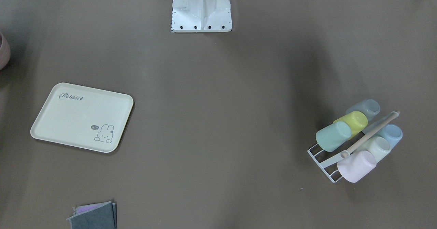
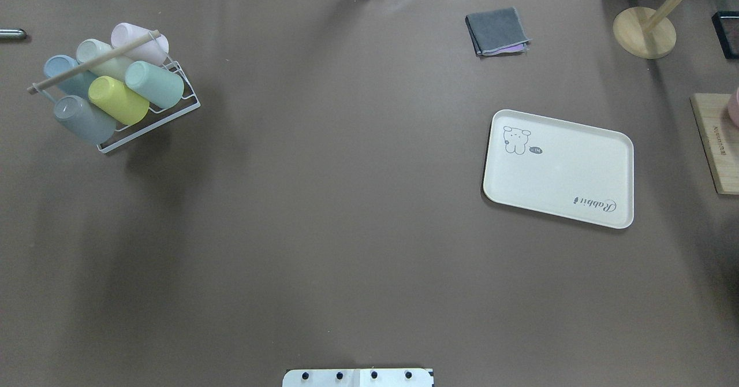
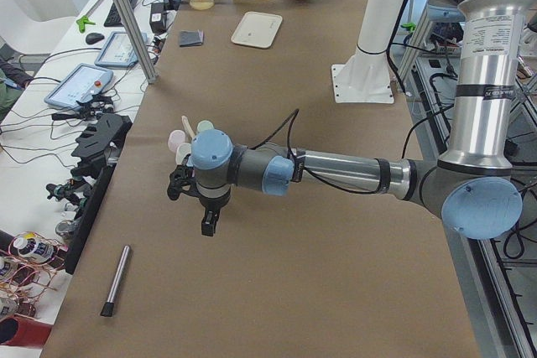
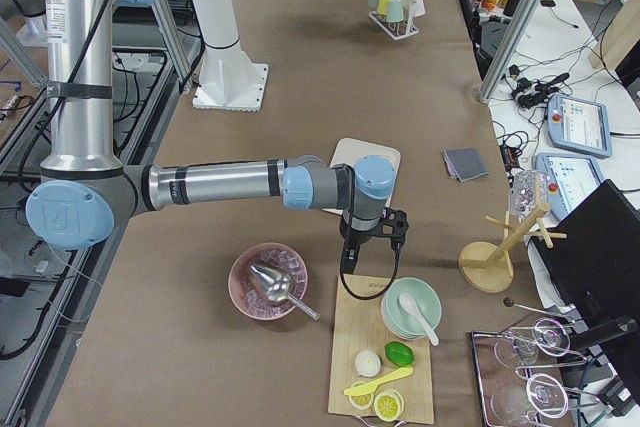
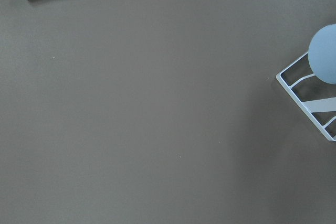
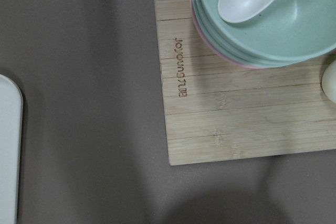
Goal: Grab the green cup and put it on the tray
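The green cup (image 1: 334, 136) is propped tilted in the wire rack (image 1: 329, 161), closed end raised toward the wooden rod (image 1: 375, 130). "Rabbit" is printed on the tray (image 1: 75, 116), well apart. The left claw (image 3: 206, 225) and right claw (image 4: 348, 261) cannot be judged wide or narrow.

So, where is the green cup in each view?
Exterior front-facing: green cup lies in the wire rack, right of centre, beside the yellow cup.
Overhead exterior: green cup upper left, in the wire rack.
Exterior left: cannot tell; left arm covers most of the wire rack.
Exterior right: green cup near the top edge.
Left wrist-mounted: not in it.
Right wrist-mounted: not in it.
Landmark: the wire rack.
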Motion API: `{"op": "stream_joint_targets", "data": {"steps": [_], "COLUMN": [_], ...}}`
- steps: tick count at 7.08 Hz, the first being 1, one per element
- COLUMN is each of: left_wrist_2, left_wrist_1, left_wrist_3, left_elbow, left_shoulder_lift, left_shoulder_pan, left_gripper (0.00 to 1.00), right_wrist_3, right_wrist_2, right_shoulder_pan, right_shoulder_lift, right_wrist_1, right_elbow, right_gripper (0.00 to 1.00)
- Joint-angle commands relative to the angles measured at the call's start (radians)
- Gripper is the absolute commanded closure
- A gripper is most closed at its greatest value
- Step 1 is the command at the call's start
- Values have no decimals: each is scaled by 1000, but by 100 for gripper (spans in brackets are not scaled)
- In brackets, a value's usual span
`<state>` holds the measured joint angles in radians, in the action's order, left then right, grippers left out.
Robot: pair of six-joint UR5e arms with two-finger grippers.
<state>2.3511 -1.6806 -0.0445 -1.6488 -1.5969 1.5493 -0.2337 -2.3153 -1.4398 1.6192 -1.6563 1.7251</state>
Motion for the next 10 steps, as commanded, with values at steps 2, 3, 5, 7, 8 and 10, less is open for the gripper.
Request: {"op": "stream_joint_targets", "data": {"steps": [2, 3, 5, 7, 8, 10], "left_wrist_2": [-1, 2, 2, -1, 2, -3], "left_wrist_1": [-53, -53, -54, -108, -120, -125], "left_wrist_3": [-2, -3, -2, 0, 0, 0], "left_elbow": [12, 9, 0, -6, -9, -37], "left_shoulder_lift": [0, 0, -8, -24, -25, -40], "left_shoulder_pan": [-2, -2, -2, -5, -6, -9], "left_gripper": [1, 1, 1, 1, 1, 1], "right_wrist_3": [2, 2, -1, -6, 2, -3], "right_wrist_2": [4, 4, 8, 7, 2, 46], "right_shoulder_pan": [-1, -1, 1, 1, 1, 4], "right_shoulder_lift": [-7, -7, -9, -19, 2, -12], "right_wrist_1": [3, 3, 3, 1, 3, 4], "right_elbow": [16, 18, 13, 31, 24, 25], "right_gripper": [0, 0, 0, 0, 0, 0]}}
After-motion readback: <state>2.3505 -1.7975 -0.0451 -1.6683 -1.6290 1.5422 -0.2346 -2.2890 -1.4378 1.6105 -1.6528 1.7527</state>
